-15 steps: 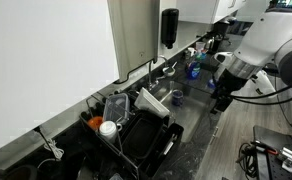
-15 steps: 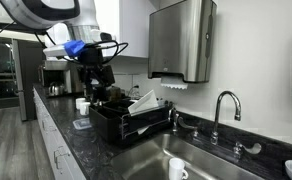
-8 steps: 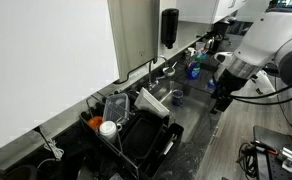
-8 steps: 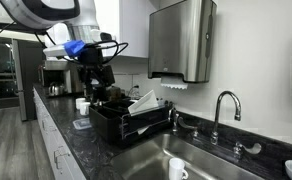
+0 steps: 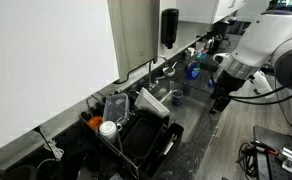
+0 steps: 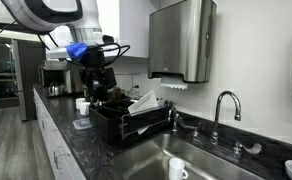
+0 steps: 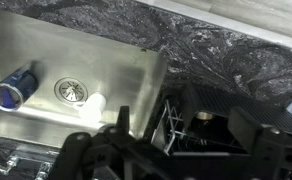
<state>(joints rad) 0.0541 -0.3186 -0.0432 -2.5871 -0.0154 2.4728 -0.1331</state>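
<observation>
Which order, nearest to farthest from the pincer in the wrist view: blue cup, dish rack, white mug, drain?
1. dish rack, right at the open pincer.
2. white mug, left, in the sink.
3. drain, just past the mug.
4. blue cup, far left end.

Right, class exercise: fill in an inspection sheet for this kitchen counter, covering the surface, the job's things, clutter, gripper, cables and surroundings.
Surface: dark stone countertop with a steel sink set into it.
Job's things: black dish rack beside the sink, loaded with dishes; white mug and blue cup in the sink.
Clutter: white cup on the counter; small orange and white items at the rack's end.
Gripper: gripper open, empty, hovering above the rack and sink edge.
Cables: black cable looping off the arm; light cable by the wall.
Surroundings: faucet, paper towel dispenser, soap dispenser.
</observation>
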